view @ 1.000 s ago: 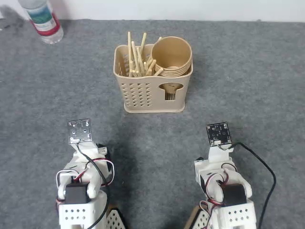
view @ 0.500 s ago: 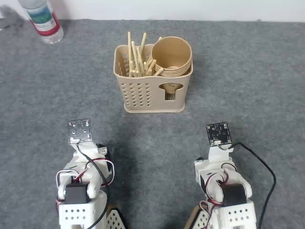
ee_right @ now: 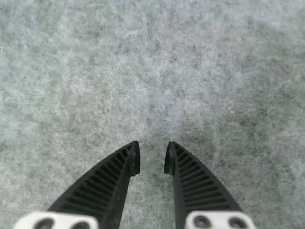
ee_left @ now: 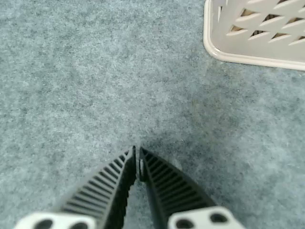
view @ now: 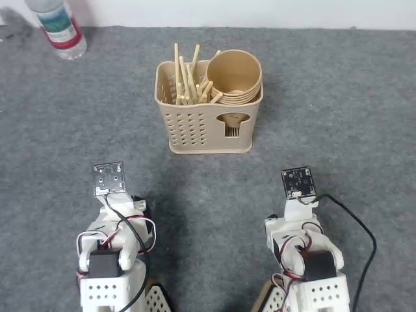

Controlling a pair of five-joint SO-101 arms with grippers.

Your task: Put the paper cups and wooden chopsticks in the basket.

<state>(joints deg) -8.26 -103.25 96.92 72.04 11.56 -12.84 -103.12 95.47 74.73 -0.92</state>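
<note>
A beige slotted basket (view: 195, 130) stands upright at the middle of the grey mat. A stack of brown paper cups (view: 234, 71) fills its right side, and several wooden chopsticks (view: 185, 78) stand on end in its left side. Both arms sit drawn back at the near edge, well short of the basket. My left gripper (ee_left: 137, 155) is shut, tips touching, with nothing in it, just above bare mat; a corner of the basket (ee_left: 257, 33) lies ahead of it. My right gripper (ee_right: 152, 157) is open by a narrow gap, empty, over bare mat.
A clear plastic bottle (view: 58, 23) with a red and white label stands at the far left corner of the mat. A black cable (view: 364, 234) trails off the arm at the near right. Open grey mat surrounds the basket on all sides.
</note>
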